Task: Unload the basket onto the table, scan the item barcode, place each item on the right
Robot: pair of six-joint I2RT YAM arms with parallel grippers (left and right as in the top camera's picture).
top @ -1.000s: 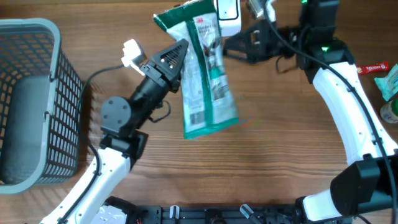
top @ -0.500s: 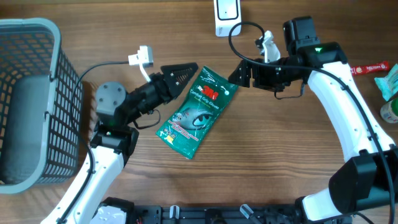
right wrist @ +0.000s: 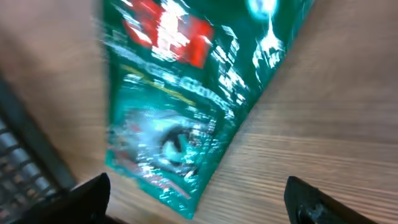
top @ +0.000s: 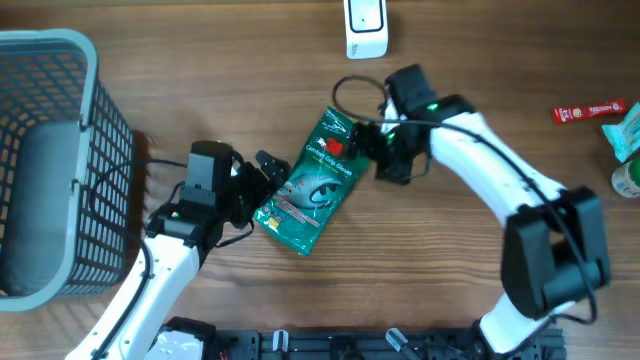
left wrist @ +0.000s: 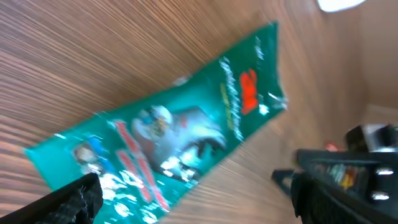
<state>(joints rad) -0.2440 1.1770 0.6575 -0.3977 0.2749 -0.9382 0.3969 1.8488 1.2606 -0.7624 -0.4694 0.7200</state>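
The item, a green foil packet [top: 312,180] with a red logo, lies flat and slanted on the wooden table, printed face up. No barcode shows on it. My left gripper [top: 270,180] stands open at its lower left edge; in the left wrist view the packet [left wrist: 180,137] spreads ahead of the wide-apart fingers [left wrist: 71,200]. At the packet's upper right end my right gripper [top: 368,152] is also open. In the right wrist view the packet [right wrist: 186,106] lies ahead of and between the spread fingers [right wrist: 90,198], touching neither.
A white scanner [top: 365,25] sits at the table's far edge, above the packet. A grey wire basket [top: 60,45] fills the left side. A red bar [top: 592,111] and green goods [top: 625,135] lie at the right edge.
The packet, held up near the scanner by my left gripper a second ago, now lies on the table. The left gripper has opened and drawn back; the right arm has swung down to it.
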